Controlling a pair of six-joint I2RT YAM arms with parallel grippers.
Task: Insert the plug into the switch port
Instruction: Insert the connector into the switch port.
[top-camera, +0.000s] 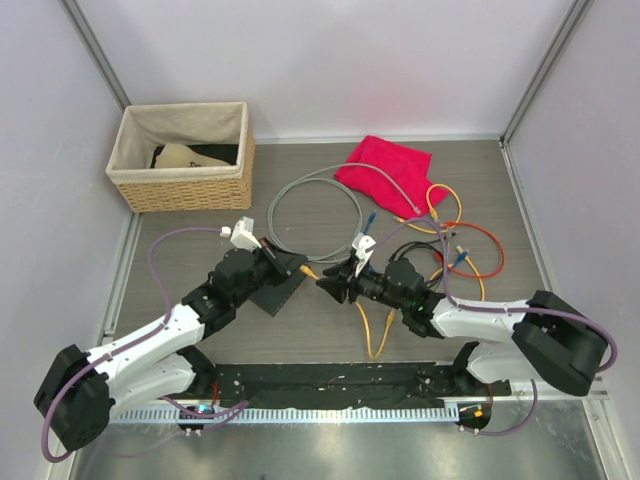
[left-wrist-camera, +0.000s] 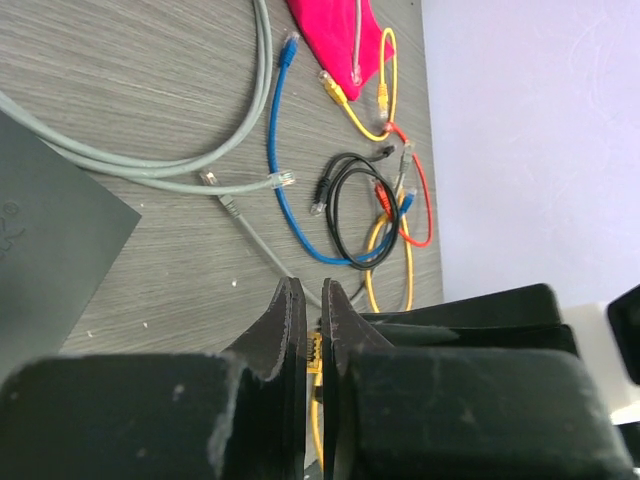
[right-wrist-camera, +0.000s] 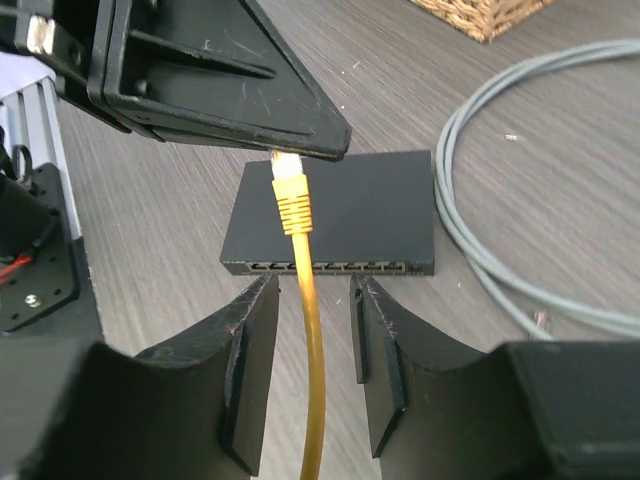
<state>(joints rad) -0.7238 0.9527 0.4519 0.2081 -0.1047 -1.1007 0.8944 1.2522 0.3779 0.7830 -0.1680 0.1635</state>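
Left arm: reaches from the near-left corner toward the table's middle, its left gripper (top-camera: 298, 266) pointing right. In the left wrist view its fingers (left-wrist-camera: 290, 320) stand nearly together, clamped on the yellow plug (left-wrist-camera: 313, 350). Right arm: reaches in from the near-right corner, and the right gripper (top-camera: 330, 285) points left, tip to tip with the left one. Its fingers (right-wrist-camera: 250, 330) stand apart, with the yellow cable (right-wrist-camera: 312, 380) running up between them; I cannot tell whether either finger touches it. Plug (right-wrist-camera: 291, 200): yellow boot with a clear tip, and the tip is pinched under the left gripper (right-wrist-camera: 300, 148). It is held outside the sockets, and the top view shows the plug (top-camera: 309, 271) just beside the right end of the switch (top-camera: 278, 293). Switch (right-wrist-camera: 335, 215): flat, dark grey, rectangular. It lies on the wood-grain table (top-camera: 330, 330) under the left gripper, and the row of small sockets on one long edge faces the right arm. Container: a wicker basket (top-camera: 178, 185) with a pale cloth liner stands at the far left and holds a beige item (top-camera: 185, 155) of unclear kind. Loose items: a grey cable (top-camera: 300, 195) is coiled in a loop beyond the grippers. A red cloth (top-camera: 385, 168) lies at the far right. Blue (left-wrist-camera: 275, 140), black (left-wrist-camera: 335, 215), red (left-wrist-camera: 420, 215) and yellow patch cables (left-wrist-camera: 385, 80) are tangled together near it.
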